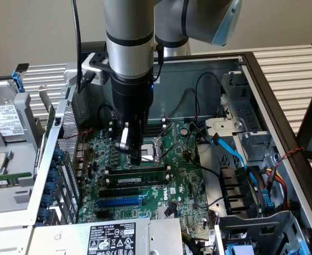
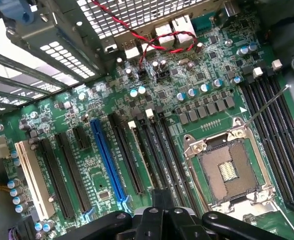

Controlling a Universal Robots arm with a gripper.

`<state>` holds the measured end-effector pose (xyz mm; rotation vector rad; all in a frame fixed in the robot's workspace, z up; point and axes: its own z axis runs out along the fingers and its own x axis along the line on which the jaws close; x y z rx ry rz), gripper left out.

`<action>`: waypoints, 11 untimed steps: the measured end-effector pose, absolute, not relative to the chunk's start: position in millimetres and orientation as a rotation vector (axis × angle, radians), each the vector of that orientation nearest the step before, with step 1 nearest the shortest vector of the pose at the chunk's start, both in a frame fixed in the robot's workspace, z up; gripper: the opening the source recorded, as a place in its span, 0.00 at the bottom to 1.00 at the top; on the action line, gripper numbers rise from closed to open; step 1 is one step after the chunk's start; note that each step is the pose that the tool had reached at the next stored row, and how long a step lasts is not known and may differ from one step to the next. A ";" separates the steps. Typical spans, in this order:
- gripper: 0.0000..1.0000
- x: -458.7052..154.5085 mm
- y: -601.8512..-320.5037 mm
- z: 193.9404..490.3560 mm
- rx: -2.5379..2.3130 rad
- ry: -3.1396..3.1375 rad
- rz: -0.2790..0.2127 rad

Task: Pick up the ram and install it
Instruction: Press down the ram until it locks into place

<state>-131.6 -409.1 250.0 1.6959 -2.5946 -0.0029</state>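
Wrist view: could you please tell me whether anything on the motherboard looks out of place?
The CPU socket has its thin metal lever angled out over the black memory slots rather than lying alongside it, so it looks unlatched.

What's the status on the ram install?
Gripper over motherboard, by CPU socket. Ram standing in memory slot, close by gripper. Black cables off to exterior view's right, clear of it.

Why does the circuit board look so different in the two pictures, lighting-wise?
Exterior view: the arm and claw shade the motherboard, with the ram dim beneath. Wrist view: the board is brightly lit, with glare through the perforated metal grille and washed-out bars beside it.
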 end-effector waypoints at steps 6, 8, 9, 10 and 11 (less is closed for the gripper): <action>0.11 -131.6 -409.1 250.0 1.493 -2.718 -0.007; 0.11 -131.6 -409.1 250.0 1.368 -2.783 -0.010; 0.11 -131.6 -409.1 250.0 1.322 -2.806 -0.011; 0.11 -131.6 -409.1 250.0 1.303 -2.815 -0.011; 0.11 -131.6 -409.1 250.0 1.283 -2.824 -0.011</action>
